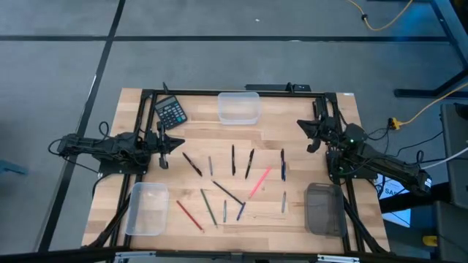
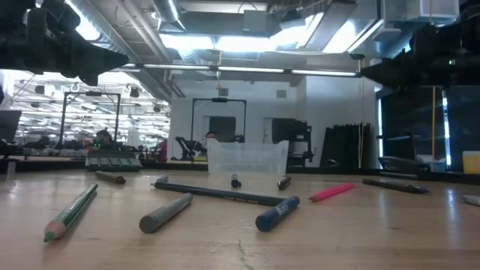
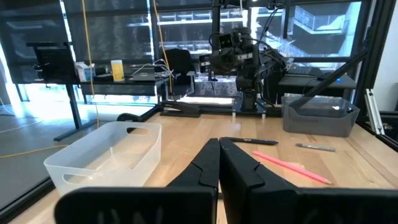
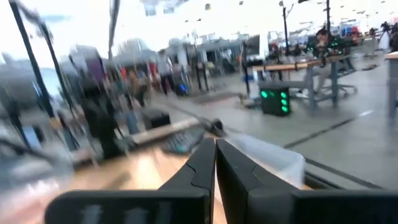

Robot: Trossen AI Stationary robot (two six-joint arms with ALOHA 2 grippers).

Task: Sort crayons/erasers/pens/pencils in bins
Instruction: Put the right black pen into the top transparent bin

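Above table, both grippers closed, empty.

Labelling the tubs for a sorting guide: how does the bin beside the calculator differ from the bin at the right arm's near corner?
The clear whitish plastic bin lies crosswise at the far edge; the smoky dark grey plastic bin lies lengthwise at the near right corner. One is pale and see-through, the other dark. Both are rounded-rectangle tubs holding no sticks.

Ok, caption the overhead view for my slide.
Unsorted pens and pencils lie mid-table among three empty bins, calculator at back; left claw and right claw shut, the right one moving.
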